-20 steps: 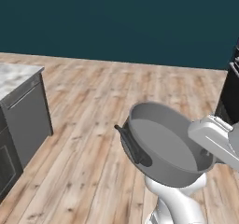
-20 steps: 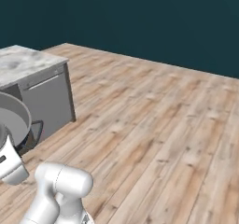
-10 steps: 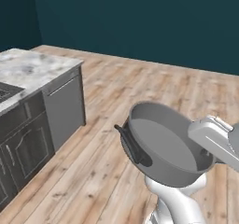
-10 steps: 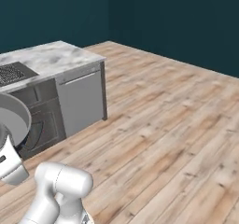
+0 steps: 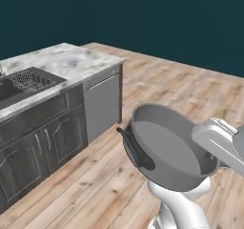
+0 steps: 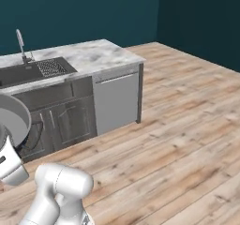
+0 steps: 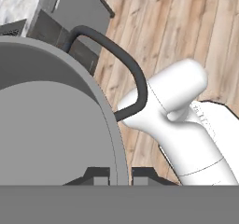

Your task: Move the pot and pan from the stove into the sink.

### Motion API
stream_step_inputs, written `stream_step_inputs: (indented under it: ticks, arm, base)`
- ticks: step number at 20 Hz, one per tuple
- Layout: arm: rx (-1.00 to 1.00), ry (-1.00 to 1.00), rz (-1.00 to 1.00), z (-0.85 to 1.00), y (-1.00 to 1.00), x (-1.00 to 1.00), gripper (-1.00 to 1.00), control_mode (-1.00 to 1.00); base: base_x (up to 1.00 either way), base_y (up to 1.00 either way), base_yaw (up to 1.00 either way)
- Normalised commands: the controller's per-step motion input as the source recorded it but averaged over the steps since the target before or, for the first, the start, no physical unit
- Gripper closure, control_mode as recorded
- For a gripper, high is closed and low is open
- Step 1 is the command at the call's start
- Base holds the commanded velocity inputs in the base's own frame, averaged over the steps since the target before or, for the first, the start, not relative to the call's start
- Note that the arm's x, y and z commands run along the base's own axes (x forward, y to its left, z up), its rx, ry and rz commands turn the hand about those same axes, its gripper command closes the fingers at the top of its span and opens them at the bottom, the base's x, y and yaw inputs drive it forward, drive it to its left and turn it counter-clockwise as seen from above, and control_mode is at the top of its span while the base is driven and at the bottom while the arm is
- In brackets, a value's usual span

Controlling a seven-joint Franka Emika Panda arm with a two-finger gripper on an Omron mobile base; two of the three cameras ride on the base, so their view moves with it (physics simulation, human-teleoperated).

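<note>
Hand [image 7: 120,174]: clamped on the rim of the pot [image 5: 167,149], fingers either side of its wall | Pot: carried tilted in the air above the wooden floor [image 5: 157,87], dark loop handle [image 7: 122,64] opposite the grip | Sink [image 6: 28,71]: set in the marble table [image 6: 98,53], well apart from the pot

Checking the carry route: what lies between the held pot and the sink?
In the left base view, bare wooden floor and the dark cabinet front separate the pot from the sink.
</note>
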Motion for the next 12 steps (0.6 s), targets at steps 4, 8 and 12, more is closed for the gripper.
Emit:
stream_step_inputs:
  ticks: [4,8,12]
  arm:
    - [0.0,0.0,0.0,0.0,0.0,0.0,1.0,1.0]
    - [0.0,0.0,0.0,0.0,0.0,0.0,1.0,1.0]
    - [0.0,0.0,0.0,0.0,0.0,0.0,1.0,1.0]
  base:
    - [-0.01,0.0,0.43]
    - [0.0,0.0,0.44]
    - [0.0,0.0,0.43]
